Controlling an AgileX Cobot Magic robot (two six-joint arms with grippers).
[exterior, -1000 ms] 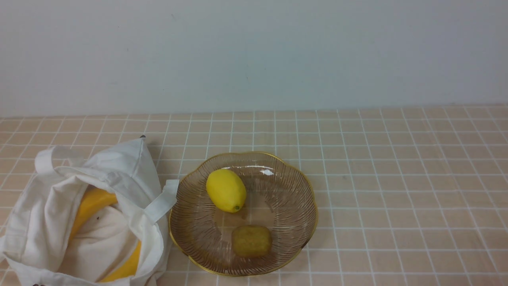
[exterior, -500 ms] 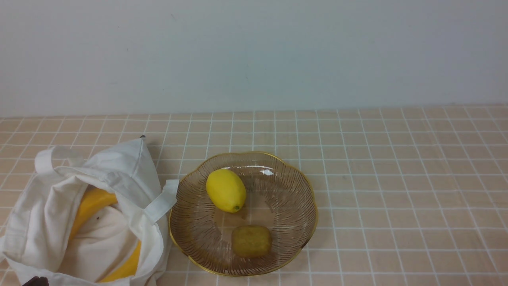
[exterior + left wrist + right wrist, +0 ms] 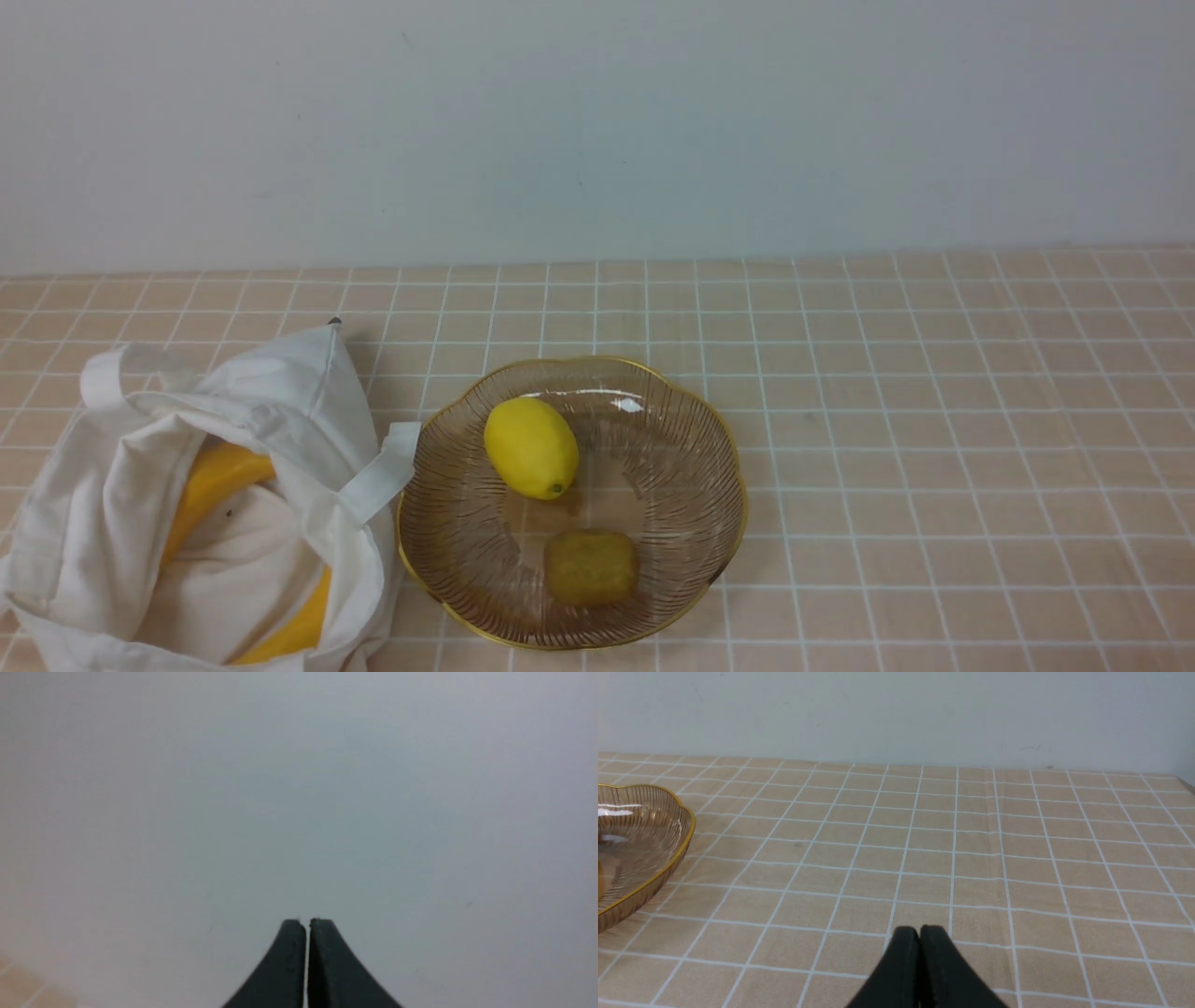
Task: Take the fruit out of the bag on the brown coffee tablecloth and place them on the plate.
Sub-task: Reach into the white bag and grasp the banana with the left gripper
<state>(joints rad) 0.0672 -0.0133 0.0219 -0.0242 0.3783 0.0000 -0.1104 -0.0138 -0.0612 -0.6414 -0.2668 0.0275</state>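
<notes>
Left gripper: we have it closed on nothing, raised, facing the wall.
Right gripper: ours is closed too, empty, pointing over the gridded tablecloth.
Bananas: left to move, inside the tote bag at the tablecloth's left edge.
Glass dish: we judge the task unfinished; it holds a lemon only, plus a brownish lump.

So the bananas are smooth, curved and deep yellow, sitting inside the bag, partly hidden by its folds. That's a floppy white cloth tote with wide straps, mouth gaping, at nine o'clock from the plate. The plate's a round, ribbed brownish glass dish with a scalloped gold rim, lying flat on the tablecloth, peachy tan with a white grid.
</notes>
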